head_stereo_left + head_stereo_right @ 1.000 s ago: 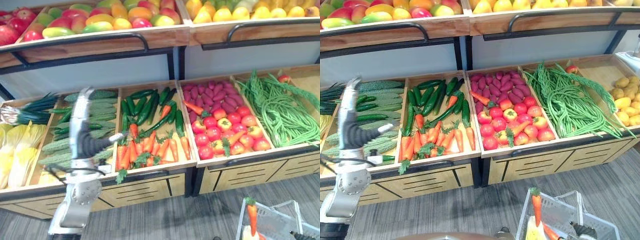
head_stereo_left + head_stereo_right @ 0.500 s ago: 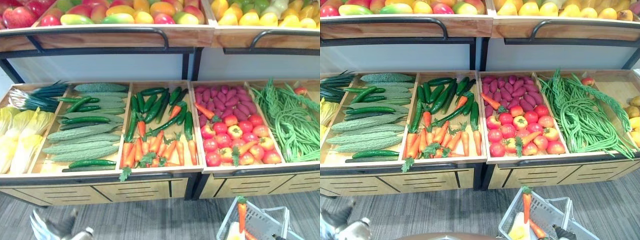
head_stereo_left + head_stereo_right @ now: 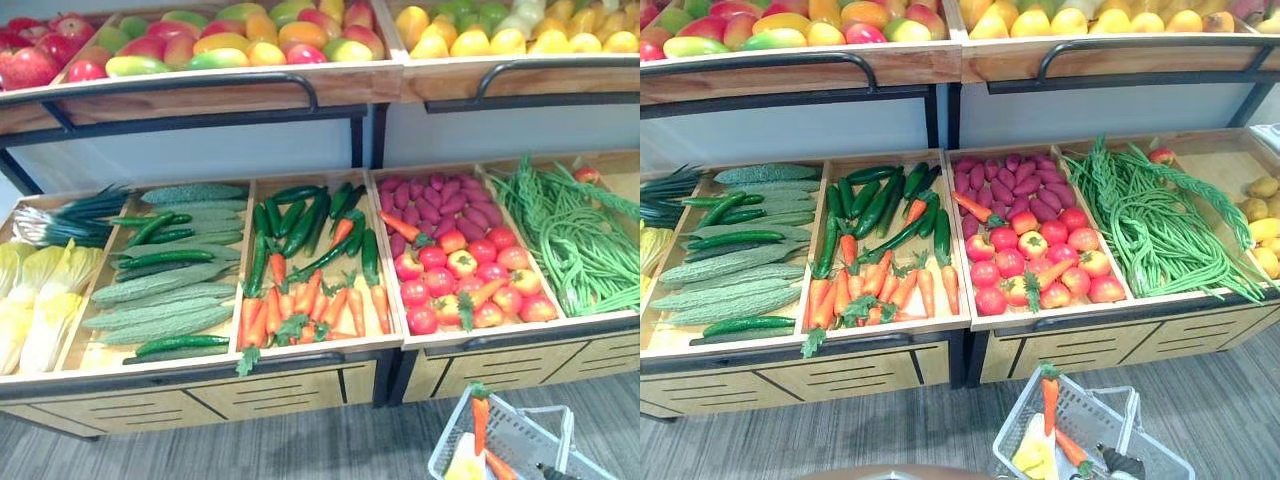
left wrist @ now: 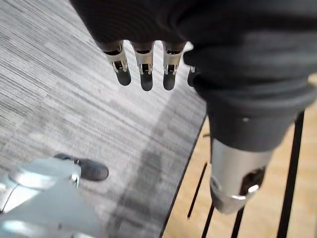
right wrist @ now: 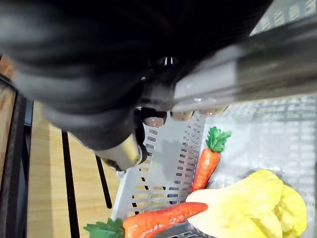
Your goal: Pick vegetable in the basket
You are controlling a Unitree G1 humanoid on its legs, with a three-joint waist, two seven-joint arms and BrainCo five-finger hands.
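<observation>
The lower shelf is carrying, in side-by-side compartments, bitter gourds, carrots with dark cucumbers, tomatoes with purple tubers, and long beans; the upper shelf is holding mangoes, and grey floor is stretching in front.

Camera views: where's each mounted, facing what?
Left eye view: on the head, looking down at the vegetable bins; basket at bottom.
Right eye view: beside it; shares bins and basket.
Left wrist view: along the open left hand, facing the floor.
Right wrist view: along the right hand curled on the basket handle, into the basket's carrots.
</observation>
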